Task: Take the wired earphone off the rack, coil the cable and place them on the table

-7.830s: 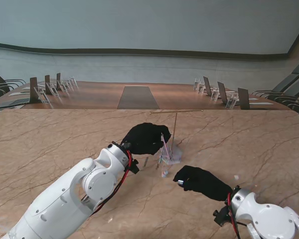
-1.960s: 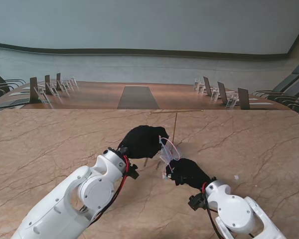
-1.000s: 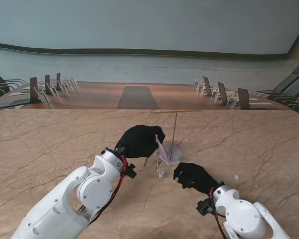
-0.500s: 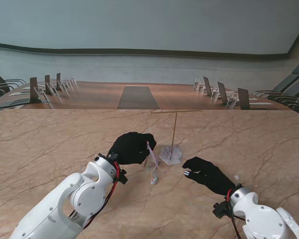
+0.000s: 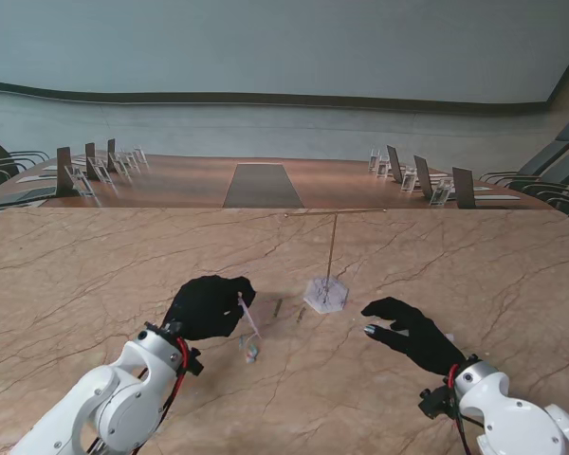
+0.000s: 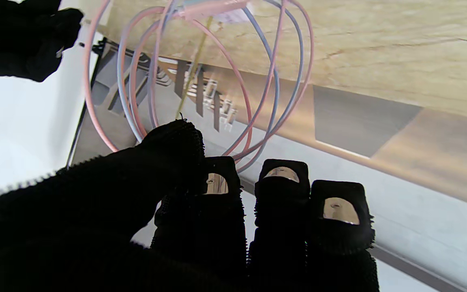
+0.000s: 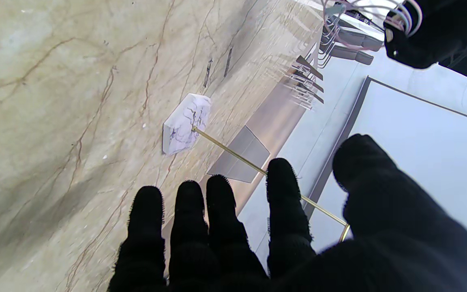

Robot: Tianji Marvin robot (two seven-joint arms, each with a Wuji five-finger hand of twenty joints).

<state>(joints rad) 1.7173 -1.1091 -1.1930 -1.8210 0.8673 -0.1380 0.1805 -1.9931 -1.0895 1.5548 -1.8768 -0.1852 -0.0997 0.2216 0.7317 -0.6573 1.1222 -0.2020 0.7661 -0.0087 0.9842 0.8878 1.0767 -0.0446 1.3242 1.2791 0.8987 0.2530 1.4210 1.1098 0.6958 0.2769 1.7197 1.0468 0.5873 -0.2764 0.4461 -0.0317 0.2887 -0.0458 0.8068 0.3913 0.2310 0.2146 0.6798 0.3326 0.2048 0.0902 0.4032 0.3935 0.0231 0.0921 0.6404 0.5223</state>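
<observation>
My left hand (image 5: 209, 305), in a black glove, holds the coiled pink and blue earphone cable (image 5: 247, 322) pinched between thumb and fingers, left of the rack. The loops (image 6: 201, 81) hang from that pinch in the left wrist view, and the plug end (image 5: 251, 353) dangles close over the table. The rack (image 5: 330, 256) is a thin gold T-shaped rod on a white hexagonal marble base (image 5: 325, 295), bare of cable. My right hand (image 5: 410, 330) hovers right of the base, fingers spread, holding nothing. The right wrist view shows the base (image 7: 183, 123) and the left hand with the coil (image 7: 408, 16).
The beige marble table (image 5: 474, 256) spreads wide around the rack. Two short dark marks (image 5: 277, 307) lie on it just left of the base. A conference table with chairs and nameplates (image 5: 427, 175) stands farther back.
My left hand has carried the coiled cable away from the rack, to the left and nearer to me. My right hand opened wider and drew back to the right.
</observation>
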